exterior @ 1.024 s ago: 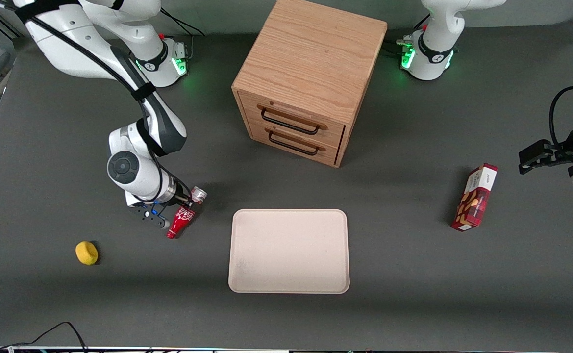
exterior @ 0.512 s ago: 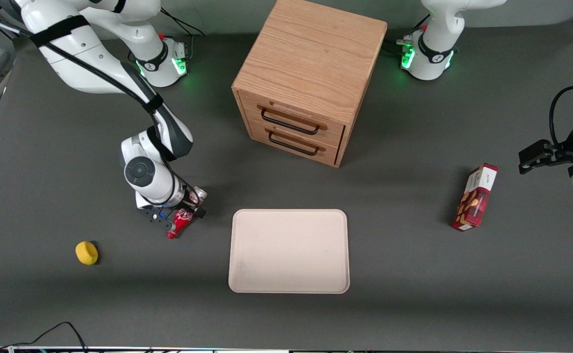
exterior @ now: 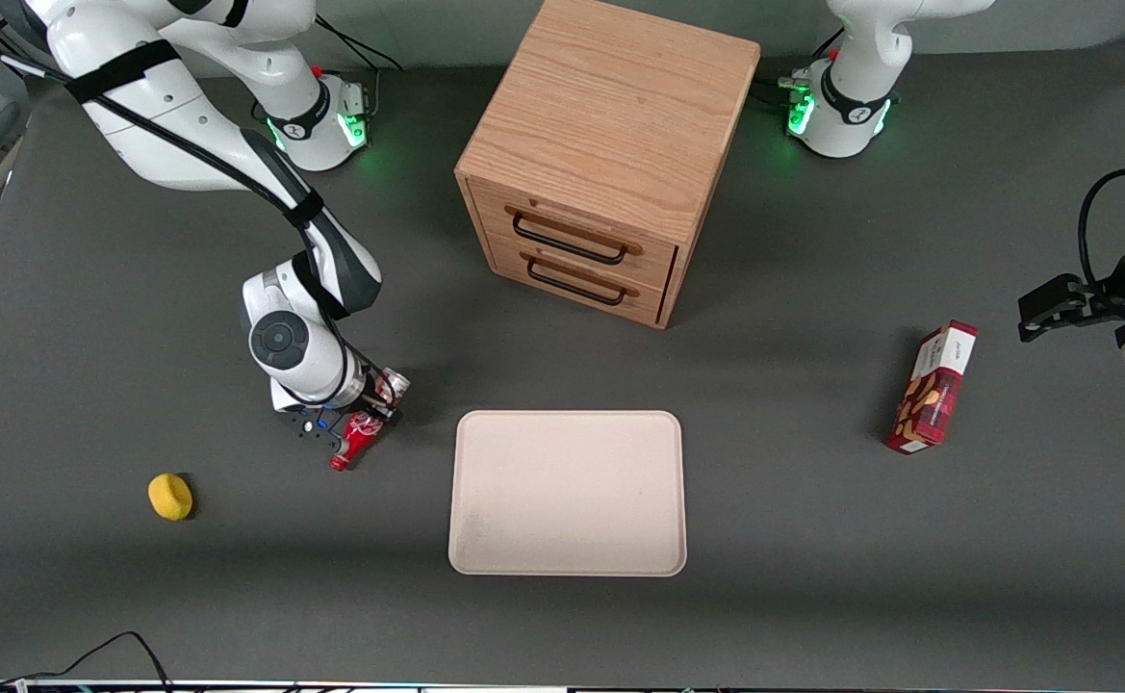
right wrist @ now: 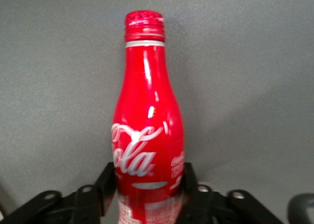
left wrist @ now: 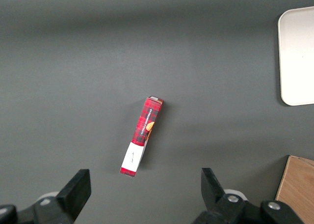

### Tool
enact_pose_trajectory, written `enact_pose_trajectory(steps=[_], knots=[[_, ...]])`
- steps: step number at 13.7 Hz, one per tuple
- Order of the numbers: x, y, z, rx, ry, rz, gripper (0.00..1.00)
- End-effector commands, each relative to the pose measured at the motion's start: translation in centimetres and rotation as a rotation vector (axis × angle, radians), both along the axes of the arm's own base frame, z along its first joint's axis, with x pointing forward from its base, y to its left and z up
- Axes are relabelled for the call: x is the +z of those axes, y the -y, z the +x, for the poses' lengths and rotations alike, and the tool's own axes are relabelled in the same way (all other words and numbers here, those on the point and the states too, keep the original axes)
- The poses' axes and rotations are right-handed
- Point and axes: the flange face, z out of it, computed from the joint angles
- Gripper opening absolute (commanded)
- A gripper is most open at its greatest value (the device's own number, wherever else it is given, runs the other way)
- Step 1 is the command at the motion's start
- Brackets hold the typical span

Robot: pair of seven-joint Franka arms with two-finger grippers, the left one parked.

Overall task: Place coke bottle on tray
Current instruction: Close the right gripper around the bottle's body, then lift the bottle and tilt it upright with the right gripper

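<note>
One wide strip of bare dark table (exterior: 812, 597) is lying around the tray (exterior: 568, 493) at the middle of your front view, its nearest rim standing apart from the coke bottle (exterior: 358, 438) at centre left. Your right arm is reaching down from the upper left, elbow bent, its gripper (exterior: 362, 423) sitting over the bottle. Your left wrist view is showing the snack box (left wrist: 142, 136) lying alone. Your right wrist view is showing the gripper (right wrist: 148, 184) clamping the lower body of the bottle (right wrist: 147, 130), both fingers (right wrist: 109, 182) pressing its sides.
</note>
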Motion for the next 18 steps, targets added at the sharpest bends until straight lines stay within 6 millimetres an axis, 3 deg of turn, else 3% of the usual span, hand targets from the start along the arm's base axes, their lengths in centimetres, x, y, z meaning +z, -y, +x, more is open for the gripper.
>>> enact_pose_trajectory(steps=[1, 2, 4, 10, 15, 17, 18], knots=[[1.7, -0.2, 0.5, 0.011, 0.035, -0.021, 0.0], [2.9, -0.1, 0.6, 0.012, 0.032, -0.034, 0.0], [7.2, 0.3, 1.0, 0.026, 0.03, -0.069, 0.0], [23.6, -0.4, 2.6, 0.111, -0.091, -0.05, 0.0], [35.3, 2.9, 2.1, 0.254, -0.16, 0.024, 0.0], [37.6, 4.2, 2.6, 0.295, -0.152, 0.047, 0.0], [37.2, 4.3, 3.2, 0.294, -0.155, 0.049, 0.0]])
